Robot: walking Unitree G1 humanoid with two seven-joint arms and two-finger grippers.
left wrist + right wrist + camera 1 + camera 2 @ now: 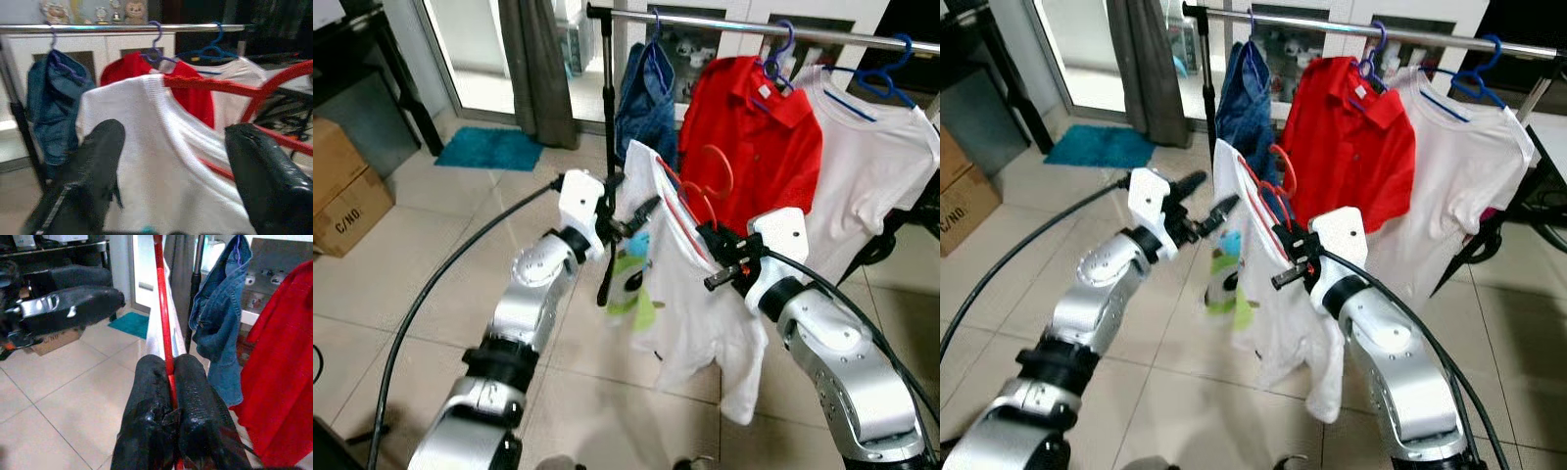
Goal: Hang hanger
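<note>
A teal mat [490, 148] and cardboard box [342, 191] on tiled floor [440, 245].

Bright daylight from rear door, wrist views soft.

Beyond the right gripper's [168, 382] closed fingers, the red hanger [163, 308] runs off the frame's edge, its hook unseen.

Rail [724, 23] is free between denim garment [644, 98] and red shirt [759, 137]
</note>
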